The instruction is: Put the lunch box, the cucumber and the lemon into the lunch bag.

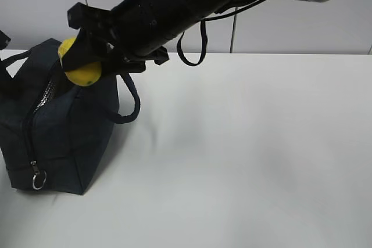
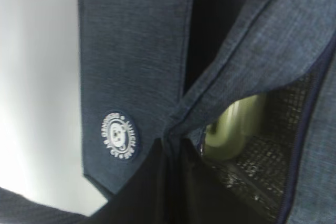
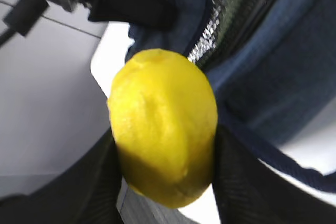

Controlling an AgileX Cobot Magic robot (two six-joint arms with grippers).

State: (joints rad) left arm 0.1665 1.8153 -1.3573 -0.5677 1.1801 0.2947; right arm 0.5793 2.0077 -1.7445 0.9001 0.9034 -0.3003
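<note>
Yellow lemon sits clamped in the right gripper, just above the bag near its unzipped mouth. Centre it over the opening before letting go, clear of the zip teeth and handle. Left gripper is closed, apparently pinching bag fabric at the opening; the box shows inside.

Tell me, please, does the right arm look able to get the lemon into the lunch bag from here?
Probably yes: the right gripper holds the lemon just above the lunch bag, whose zipper gapes open.
</note>
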